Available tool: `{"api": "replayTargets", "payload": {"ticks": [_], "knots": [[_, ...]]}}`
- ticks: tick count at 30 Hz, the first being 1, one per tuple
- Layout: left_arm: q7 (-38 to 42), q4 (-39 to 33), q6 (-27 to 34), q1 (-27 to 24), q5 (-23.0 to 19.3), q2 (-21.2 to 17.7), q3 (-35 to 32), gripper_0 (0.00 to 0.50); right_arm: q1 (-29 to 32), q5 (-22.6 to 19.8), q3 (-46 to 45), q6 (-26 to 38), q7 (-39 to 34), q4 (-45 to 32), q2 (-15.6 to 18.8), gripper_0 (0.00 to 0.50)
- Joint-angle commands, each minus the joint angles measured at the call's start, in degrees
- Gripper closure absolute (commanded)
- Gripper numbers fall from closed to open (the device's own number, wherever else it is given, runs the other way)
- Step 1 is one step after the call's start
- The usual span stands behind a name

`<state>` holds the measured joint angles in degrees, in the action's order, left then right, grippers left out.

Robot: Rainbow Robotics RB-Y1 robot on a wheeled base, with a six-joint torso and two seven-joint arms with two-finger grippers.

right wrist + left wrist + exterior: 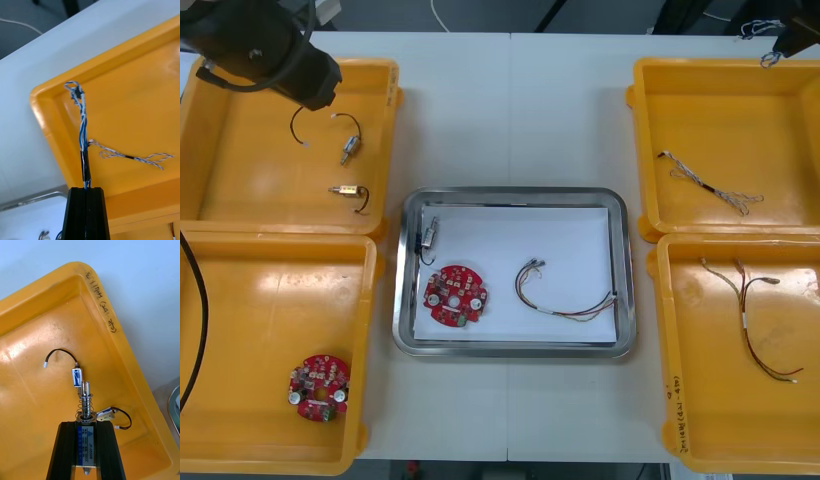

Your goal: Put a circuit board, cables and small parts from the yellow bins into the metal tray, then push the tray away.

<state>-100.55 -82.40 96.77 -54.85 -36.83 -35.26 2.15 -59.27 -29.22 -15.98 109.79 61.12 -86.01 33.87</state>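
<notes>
Metal tray [627, 270] sits mid-table [510, 110], white inside. It already carries a circuit board [455, 295] at its 8 o'clock, a red and yellow cable [552, 312] toward 4 o'clock and a small metal part [429, 233] at 10 o'clock. It looks rigid and smooth-bottomed, so I judge it will slide under a flat push on its 6 o'clock rim.

At the table's 2 o'clock, over the far right bin [720, 65], the right hand [86, 189] is clenched on a twisted blue and white cable [81, 127] at the base of its black sleeve. The cable is light and limp, so its looped free end may swing; the sleeve seems the firmest hold.

At 10 o'clock, above the far left bin [388, 160], the left hand [86, 424] grasps a second small metal part [86, 405] by its boxy body, with the spring and pin protruding. It is hard and probably slippery, so the flat sides suit the grip.
</notes>
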Motion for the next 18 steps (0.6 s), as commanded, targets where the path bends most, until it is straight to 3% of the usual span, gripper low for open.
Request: {"api": "replayTargets", "payload": {"ticks": [1, 7, 18], "knots": [[5.36, -5.40, 2.46, 1.86, -0.35, -0.95, 0.84, 0.498, 3.72, -5.85, 5.52, 0.21, 3.04, -8.47, 3.57, 0.500], [7.47, -8.91, 3.52, 3.70, 0.00, -0.43, 0.75, 0.498, 7.41, -15.08, 11.85, 0.21, 3.04, -16.91, 5.94, 0.500], [10.90, -11.82, 4.92, 4.93, 0.09, -0.07, 0.75, 0.500, 8.12, -25.98, 23.71, 0.21, 3.13, -28.51, 9.72, 0.500]]}}
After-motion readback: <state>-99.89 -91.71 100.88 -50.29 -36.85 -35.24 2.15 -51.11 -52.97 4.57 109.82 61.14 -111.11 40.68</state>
